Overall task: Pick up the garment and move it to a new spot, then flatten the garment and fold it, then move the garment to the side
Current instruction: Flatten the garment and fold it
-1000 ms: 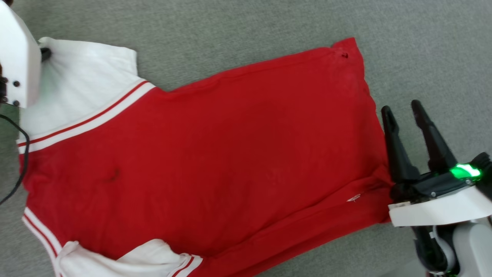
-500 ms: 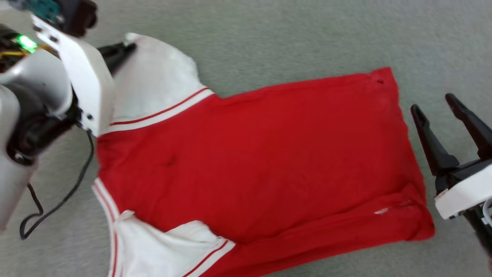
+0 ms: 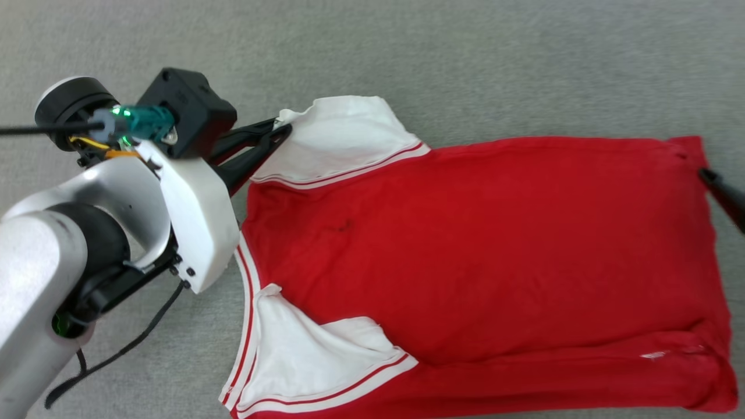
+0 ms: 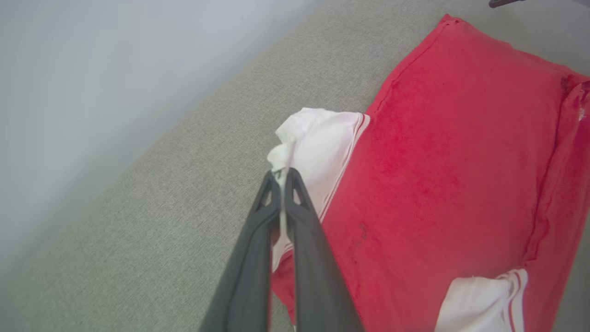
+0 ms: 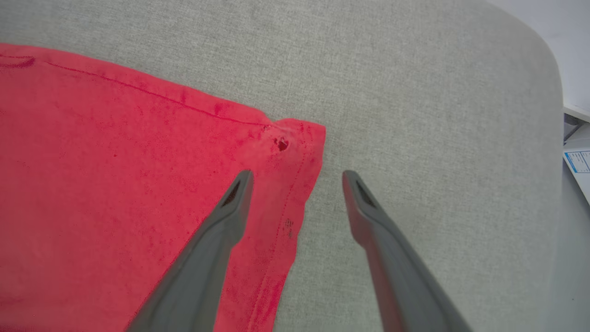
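The garment (image 3: 477,250), a red T-shirt with white sleeves and striped trim, lies spread with its plain red side up on a grey fabric surface. My left gripper (image 3: 279,131) is shut on the edge of the far white sleeve (image 3: 343,137); in the left wrist view the gripper (image 4: 282,177) pinches a fold of that sleeve (image 4: 318,143). My right gripper (image 5: 297,177) is open above the garment's hem corner (image 5: 295,138), one finger over the red cloth (image 5: 115,161) and one over bare surface. One right fingertip (image 3: 719,186) pokes in at the head view's right edge.
The near white sleeve (image 3: 314,355) lies crumpled with its trim showing. Grey fabric surface (image 3: 465,52) runs all around the garment. A black cable (image 3: 116,349) hangs from my left arm. The surface's rounded edge (image 5: 553,92) and a pale floor lie past the hem corner.
The head camera has swung left, shifting the picture rightward. My left gripper, holding the far sleeve, has come inward and gathered the sleeve narrower. My right gripper stays open at the hem.
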